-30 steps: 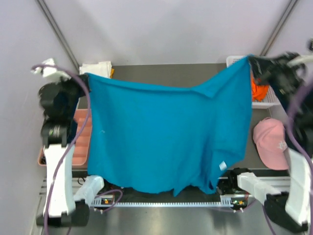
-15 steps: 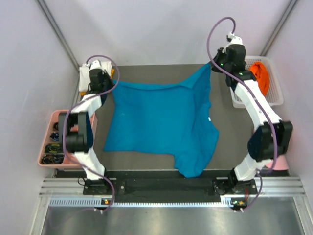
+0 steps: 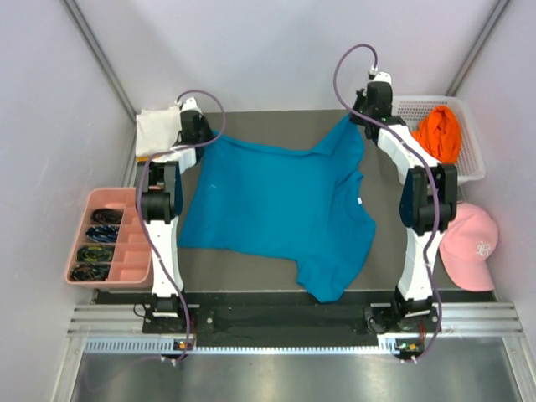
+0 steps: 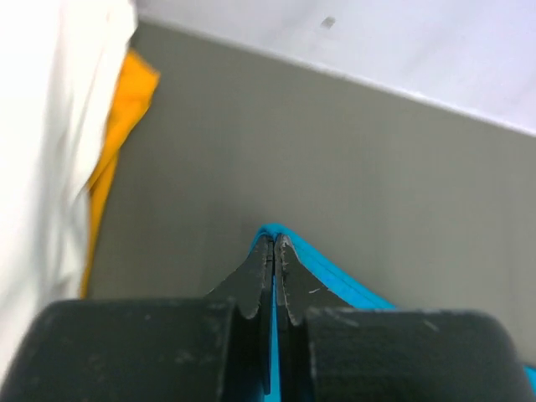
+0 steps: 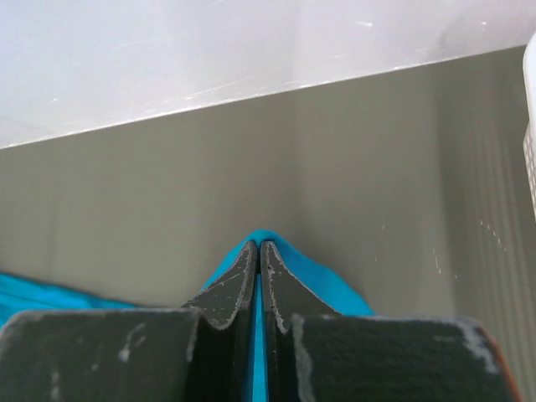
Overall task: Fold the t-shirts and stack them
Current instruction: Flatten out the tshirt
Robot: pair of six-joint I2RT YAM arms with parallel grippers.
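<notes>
The teal-blue t-shirt (image 3: 280,209) lies spread over the middle of the dark table, its far edge stretched between both arms. My left gripper (image 3: 201,134) is shut on its far left corner (image 4: 289,243), my right gripper (image 3: 358,117) is shut on its far right corner (image 5: 280,247). Blue cloth shows between each pair of fingers. A white t-shirt (image 3: 157,131) lies folded at the far left, with a yellow-orange t-shirt (image 4: 121,126) under it. A bright orange t-shirt (image 3: 439,134) sits in the basket.
A white basket (image 3: 469,172) stands at the far right. A pink cap (image 3: 469,247) lies at the right edge. A pink compartment tray (image 3: 126,251) with small items stands at the left. The back wall is close behind both grippers.
Both arms swung from up near the camera out to the far edge of the table, laying the hanging teal-blue shirt down flat. Both grips stayed shut on its corners.
</notes>
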